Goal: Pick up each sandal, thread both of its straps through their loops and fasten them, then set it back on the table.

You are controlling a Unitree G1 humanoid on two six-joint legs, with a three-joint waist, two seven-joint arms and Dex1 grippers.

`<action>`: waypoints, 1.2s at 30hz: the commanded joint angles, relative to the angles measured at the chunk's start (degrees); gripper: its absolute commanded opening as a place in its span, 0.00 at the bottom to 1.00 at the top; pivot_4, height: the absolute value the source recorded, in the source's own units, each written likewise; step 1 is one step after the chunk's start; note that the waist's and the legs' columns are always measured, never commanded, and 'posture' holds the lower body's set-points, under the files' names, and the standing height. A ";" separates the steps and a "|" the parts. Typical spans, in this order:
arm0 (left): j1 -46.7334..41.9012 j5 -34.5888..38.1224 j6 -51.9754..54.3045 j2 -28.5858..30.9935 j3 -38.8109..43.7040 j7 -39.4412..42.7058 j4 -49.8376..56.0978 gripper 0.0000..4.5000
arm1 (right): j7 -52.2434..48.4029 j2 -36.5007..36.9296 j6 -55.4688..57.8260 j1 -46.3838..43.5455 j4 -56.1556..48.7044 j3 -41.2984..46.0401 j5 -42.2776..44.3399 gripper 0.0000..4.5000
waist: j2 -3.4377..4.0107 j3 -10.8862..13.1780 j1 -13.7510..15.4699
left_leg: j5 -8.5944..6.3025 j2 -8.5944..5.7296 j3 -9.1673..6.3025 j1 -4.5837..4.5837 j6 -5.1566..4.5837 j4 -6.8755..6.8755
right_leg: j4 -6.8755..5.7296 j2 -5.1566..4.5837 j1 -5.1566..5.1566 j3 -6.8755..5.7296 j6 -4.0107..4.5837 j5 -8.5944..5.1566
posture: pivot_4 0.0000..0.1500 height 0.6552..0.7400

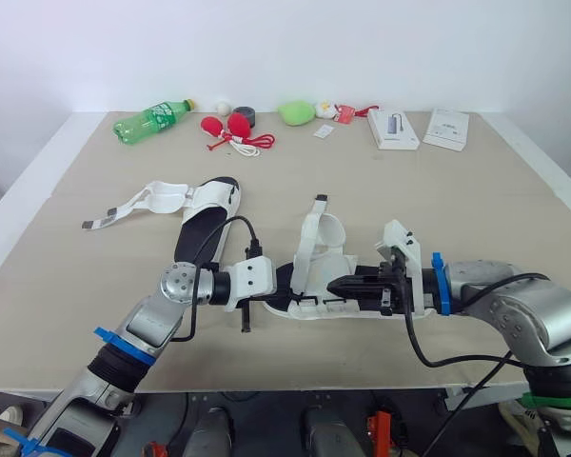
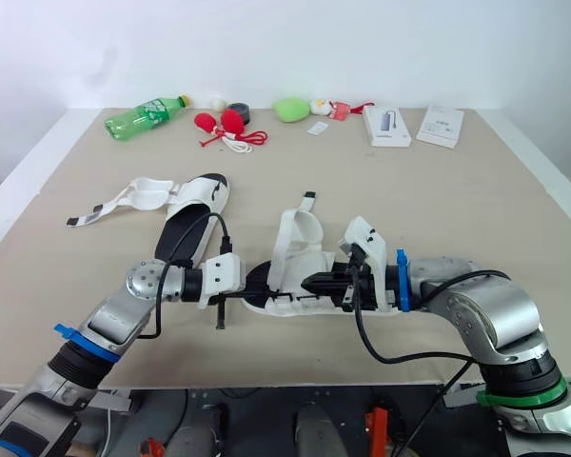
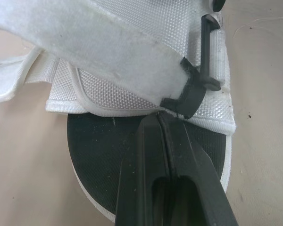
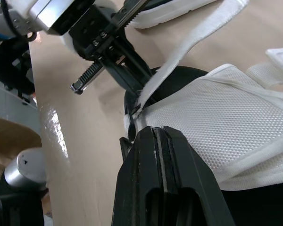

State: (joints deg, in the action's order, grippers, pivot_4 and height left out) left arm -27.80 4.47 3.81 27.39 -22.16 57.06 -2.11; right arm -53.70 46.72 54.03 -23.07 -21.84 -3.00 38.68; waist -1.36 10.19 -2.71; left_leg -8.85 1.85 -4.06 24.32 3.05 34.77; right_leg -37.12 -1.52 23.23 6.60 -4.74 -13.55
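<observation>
One white sandal with a black sole [image 1: 316, 271] lies on the table between my two grippers. Its fuzzy strap [image 3: 108, 61] reaches only up to a black loop [image 3: 200, 84]. My left gripper [image 1: 284, 280] reaches in from the toe side; its fingers [image 3: 179, 179] are shut, and their tips touch the edge of the mesh upper [image 3: 132, 94]. My right gripper [image 1: 335, 284] comes from the opposite side, also shut, with its tips in the air above the mesh upper [image 4: 226, 127]. A second sandal [image 1: 207, 211] lies farther back on the left, its straps [image 1: 133, 205] spread open.
Along the far edge stand a green bottle [image 1: 153, 118], red bulbs with a white cord [image 1: 228, 129], a tape roll [image 1: 245, 115], a green lump [image 1: 296, 112], a white box [image 1: 393, 129] and a booklet [image 1: 447, 129]. The table's front edge [image 1: 295, 388] is close below the arms.
</observation>
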 commanded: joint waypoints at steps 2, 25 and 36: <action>1.54 -2.89 1.81 0.56 -1.48 -0.13 -2.08 0.00 | -2.46 1.51 -2.42 1.35 -2.50 -1.30 -0.81 0.02 | 0.00 0.00 0.00 | 0.00 0.00 0.00 0.00 0.00 0.00 | 0.00 0.00 0.00 0.00 0.00 0.00 | 1.00 1.00; 1.67 -2.92 2.14 0.01 -1.83 -0.14 -2.14 0.00 | 12.19 -8.08 24.63 -12.95 6.44 4.43 10.26 0.98 | -0.01 0.00 0.04 | 0.00 -0.01 -0.01 0.03 0.00 -0.06 | 0.00 0.00 0.03 0.00 0.05 -0.02 | 1.00 1.00; 1.77 -2.99 2.39 -0.15 -1.80 -0.38 -1.87 0.00 | 16.02 -13.39 26.92 -14.57 7.63 1.89 9.18 0.87 | -0.01 0.00 0.00 | 0.00 0.00 -0.01 0.03 0.00 -0.07 | 0.01 0.01 0.02 0.00 0.03 -0.03 | 1.00 1.00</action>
State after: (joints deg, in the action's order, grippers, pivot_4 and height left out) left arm -27.58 4.32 4.23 26.54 -22.45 56.66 -1.89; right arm -38.03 33.40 80.42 -36.83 -13.64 -1.33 47.58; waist -1.37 10.19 -2.72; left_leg -8.85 1.86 -4.07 24.34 3.05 34.70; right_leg -37.11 -1.50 23.25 6.60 -4.71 -13.57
